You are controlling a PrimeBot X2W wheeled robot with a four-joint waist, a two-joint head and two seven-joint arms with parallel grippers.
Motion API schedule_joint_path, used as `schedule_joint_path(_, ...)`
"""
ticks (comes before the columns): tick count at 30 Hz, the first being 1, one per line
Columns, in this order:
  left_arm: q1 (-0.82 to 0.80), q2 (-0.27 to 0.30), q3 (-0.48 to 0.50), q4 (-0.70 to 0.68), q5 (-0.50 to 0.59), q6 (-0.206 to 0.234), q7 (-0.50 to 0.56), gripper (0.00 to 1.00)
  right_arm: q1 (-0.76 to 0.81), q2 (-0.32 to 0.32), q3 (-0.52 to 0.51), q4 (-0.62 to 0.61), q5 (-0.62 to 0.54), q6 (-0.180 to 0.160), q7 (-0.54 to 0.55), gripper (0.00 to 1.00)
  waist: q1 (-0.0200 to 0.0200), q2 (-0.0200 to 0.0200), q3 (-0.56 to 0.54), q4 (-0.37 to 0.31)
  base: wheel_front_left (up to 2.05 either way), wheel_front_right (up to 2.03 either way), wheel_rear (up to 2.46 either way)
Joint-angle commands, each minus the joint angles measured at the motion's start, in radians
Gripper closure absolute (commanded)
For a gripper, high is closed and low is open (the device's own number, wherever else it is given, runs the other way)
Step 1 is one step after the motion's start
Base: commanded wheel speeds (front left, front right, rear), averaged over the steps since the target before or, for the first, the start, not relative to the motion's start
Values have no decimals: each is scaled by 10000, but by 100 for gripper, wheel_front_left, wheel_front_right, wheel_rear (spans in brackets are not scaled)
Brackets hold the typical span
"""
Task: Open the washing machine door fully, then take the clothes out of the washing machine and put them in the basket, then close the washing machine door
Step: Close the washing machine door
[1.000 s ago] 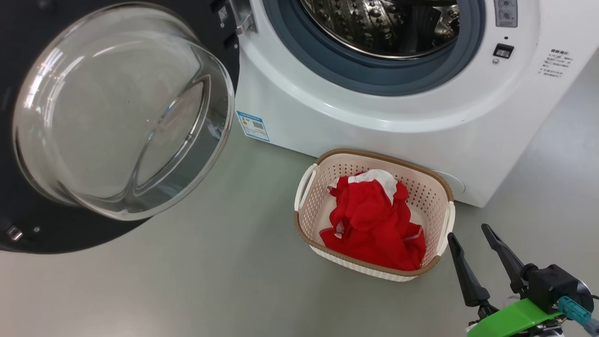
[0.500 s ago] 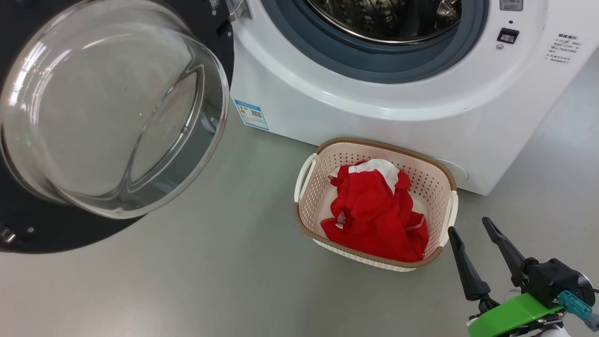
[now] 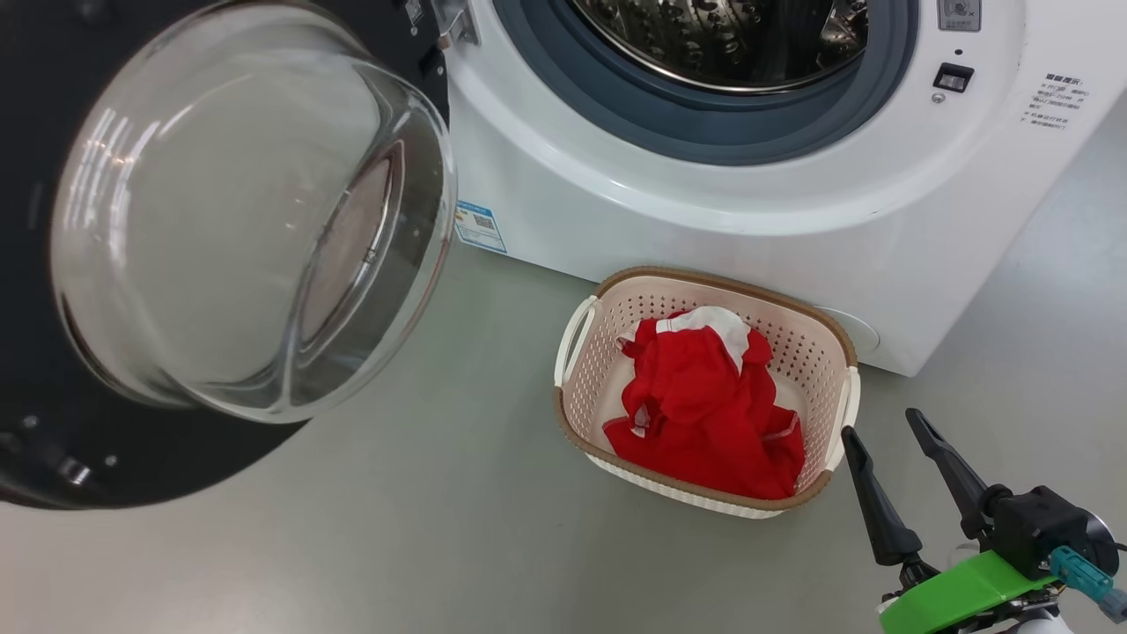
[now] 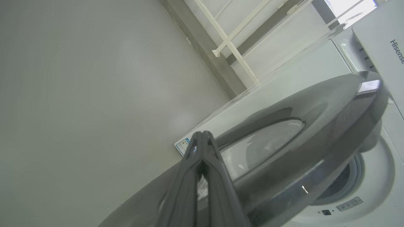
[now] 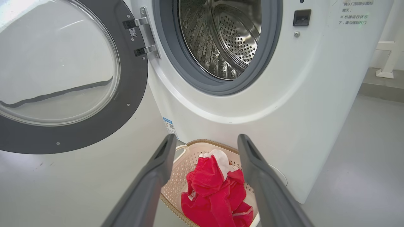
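Note:
The washing machine [image 3: 704,220] stands with its steel drum [image 3: 722,35] open to view. The washing machine door [image 3: 246,229] hangs open at the left, its glass bowl bulging toward me. The red clothes [image 3: 704,414] lie in the basket [image 3: 722,283] on the floor before the machine. My right gripper [image 3: 880,423] hovers open just right of the basket, with nothing in it. In the right wrist view, the right gripper [image 5: 206,137] frames the clothes [image 5: 214,192] and the basket [image 5: 180,176]. My left gripper [image 4: 202,134] is shut and lies close along the door's black outer face [image 4: 315,126]; I cannot tell whether it touches.
Grey floor spreads to the left of and in front of the basket. A blue sticker [image 3: 480,227] sits low on the machine's front. A pale wall with a white frame [image 4: 227,44] stands behind the machine. The door's hinge [image 5: 142,36] is at the opening's left.
The door has swung a little toward the machine, so its glass bowl now overlaps the sticker's edge. The head view shifted slightly. My right gripper stays open in the same place.

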State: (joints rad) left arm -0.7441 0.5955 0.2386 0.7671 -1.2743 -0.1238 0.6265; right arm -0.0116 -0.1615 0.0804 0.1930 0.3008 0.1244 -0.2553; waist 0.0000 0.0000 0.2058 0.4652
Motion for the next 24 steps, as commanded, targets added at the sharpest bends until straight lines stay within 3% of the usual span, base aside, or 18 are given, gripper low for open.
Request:
schedule_joint_path(1, 254, 416, -20, -446, -145, -69, 346, 100, -347, -101, 242, -208, -43, 63, -65, 0, 0, 0, -29, 8, 0, 0, 0)
schedule_joint_path(24, 2843, 574, -1192, -5958, -1849, -69, 2071, 100, -174, 61, 255, -182, -27, 63, -65, 0, 0, 0, -446, 71, 0, 0, 0)
